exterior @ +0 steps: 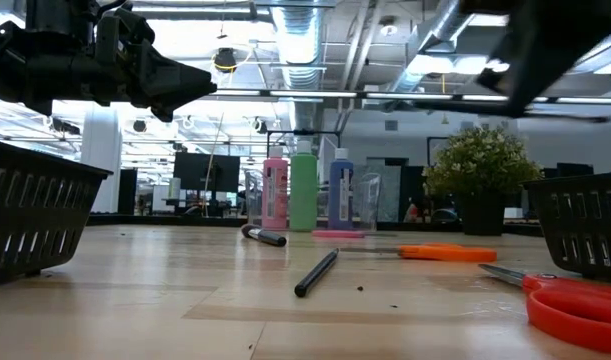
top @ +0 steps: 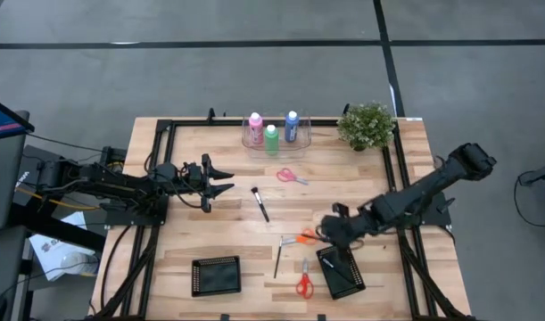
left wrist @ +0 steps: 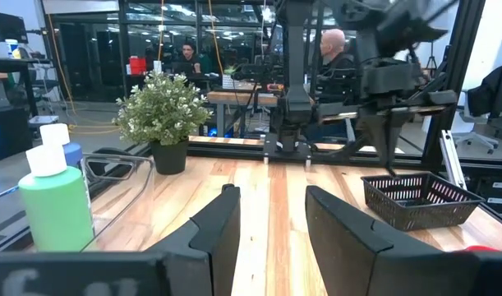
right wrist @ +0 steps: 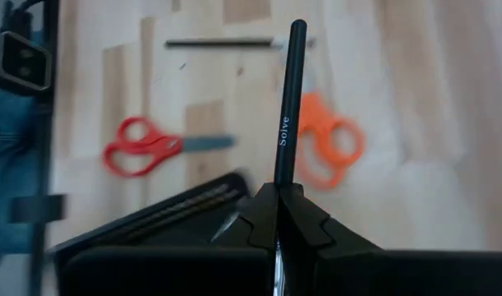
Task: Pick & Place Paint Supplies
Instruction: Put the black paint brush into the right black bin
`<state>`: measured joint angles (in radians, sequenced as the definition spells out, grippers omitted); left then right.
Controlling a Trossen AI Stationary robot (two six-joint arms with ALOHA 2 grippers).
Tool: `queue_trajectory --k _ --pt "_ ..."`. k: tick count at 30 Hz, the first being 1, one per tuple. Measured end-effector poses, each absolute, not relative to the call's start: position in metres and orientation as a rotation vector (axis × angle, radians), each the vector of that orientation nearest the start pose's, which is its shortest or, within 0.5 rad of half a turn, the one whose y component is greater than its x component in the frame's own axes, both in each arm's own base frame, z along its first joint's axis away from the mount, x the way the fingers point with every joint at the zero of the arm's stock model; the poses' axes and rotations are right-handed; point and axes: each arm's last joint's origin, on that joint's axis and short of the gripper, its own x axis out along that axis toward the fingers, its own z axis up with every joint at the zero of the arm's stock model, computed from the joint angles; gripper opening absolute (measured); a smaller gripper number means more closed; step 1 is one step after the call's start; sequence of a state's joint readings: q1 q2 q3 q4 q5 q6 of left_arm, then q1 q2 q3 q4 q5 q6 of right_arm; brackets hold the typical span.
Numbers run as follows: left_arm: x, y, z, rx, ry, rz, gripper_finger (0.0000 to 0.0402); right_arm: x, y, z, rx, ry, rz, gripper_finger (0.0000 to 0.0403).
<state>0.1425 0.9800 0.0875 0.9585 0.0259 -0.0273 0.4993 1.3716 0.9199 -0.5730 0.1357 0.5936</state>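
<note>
The pink (top: 255,129), green (top: 271,138) and blue (top: 292,125) bottles stand upright in a clear tray at the far edge. One dark brush (top: 260,203) lies mid-table and another (top: 277,257) lies nearer. My right gripper (top: 330,236) hovers by the right black basket (top: 341,272), shut on a third brush (right wrist: 285,123). That basket holds one more dark brush (right wrist: 189,205). My left gripper (top: 220,178) is open above the table's left part, touching nothing. In the left wrist view its fingers (left wrist: 222,226) stand apart near the green bottle (left wrist: 57,201). My right gripper pinches the dark brush's handle (right wrist: 281,168) between its two fingers (right wrist: 263,215). The brush runs straight out ahead of the fingers to its free end (right wrist: 297,29). It is lifted clear of the table, over the orange scissors (right wrist: 329,148).
Pink scissors (top: 292,176), orange scissors (top: 301,238) and red scissors (top: 304,278) lie on the wood. A second black basket (top: 216,275) sits near the front left. A potted plant (top: 367,125) stands at the far right corner. People sit beyond the table (left wrist: 329,49).
</note>
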Motion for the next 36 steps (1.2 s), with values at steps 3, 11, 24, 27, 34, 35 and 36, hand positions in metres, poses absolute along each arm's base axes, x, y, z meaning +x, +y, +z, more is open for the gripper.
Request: queue_trajectory --k 3,11,24,27,34,35,36 --pt "0.168 0.023 0.176 -0.022 -0.067 0.115 0.0131 0.222 0.141 0.226 0.283 1.051 0.01 0.0" --pt "0.168 0.023 0.176 -0.022 -0.068 0.116 0.0131 0.193 0.177 0.22 0.464 1.143 -0.045 0.0" --pt "0.168 0.023 0.176 -0.027 -0.069 0.115 0.0131 0.203 0.183 0.192 0.505 1.326 -0.065 0.0" --pt "0.168 0.023 0.176 -0.029 -0.069 0.115 0.0131 0.207 0.179 0.191 0.512 1.341 -0.065 0.0" --pt "0.168 0.023 0.176 -0.029 -0.069 0.115 0.0131 0.208 0.178 0.192 0.503 1.336 -0.048 0.002" --pt "0.168 0.023 0.176 -0.029 -0.068 0.115 0.0131 0.208 0.178 0.192 0.503 1.336 -0.047 0.003" --pt "0.168 0.023 0.176 -0.029 -0.068 0.116 0.0131 0.208 0.178 0.192 0.5 1.335 -0.046 0.0041"
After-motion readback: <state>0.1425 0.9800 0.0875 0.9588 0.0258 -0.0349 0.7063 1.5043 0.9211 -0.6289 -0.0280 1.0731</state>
